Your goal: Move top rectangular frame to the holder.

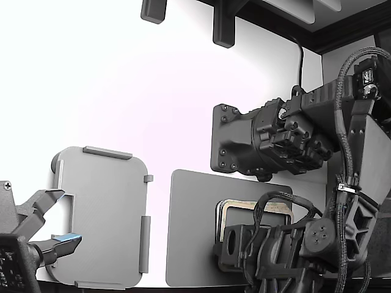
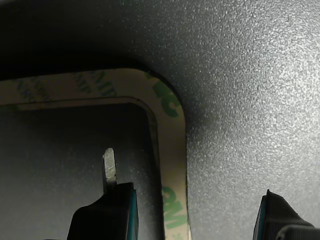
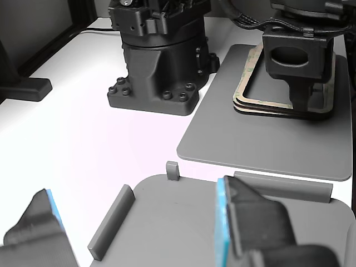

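Tan-beige frame stack: several identical frames are piled on the dark grey mat (image 3: 261, 139); the top rectangular frame (image 2: 172, 130) is seen as a rounded corner with green print in the wrist view, and lies uppermost on the pile.
Gripper: the gripper (image 2: 197, 215) is lowered over the stack, at the exterior view's lower right; its jaws are spread apart, one dark blue-edged fingertip (image 2: 112, 215) inside the frame's open centre, the other outside the frame's edge, so the frame's side is straddled. A thin metal blade (image 2: 109, 167) is seen projecting from the inner fingertip. Whether the frame is touched cannot be told.
Holder: the holder (image 1: 104, 213), a light grey plate with raised tabs, is set on the white table (image 1: 122, 91) at the exterior view's left, beside the mat and apart from it; nothing is carried on it.
Second arm: another gripper (image 1: 46, 229) is seen hanging open beside the holder.
Arm base: a black base (image 3: 158, 61) is bolted to the table just beside the mat.
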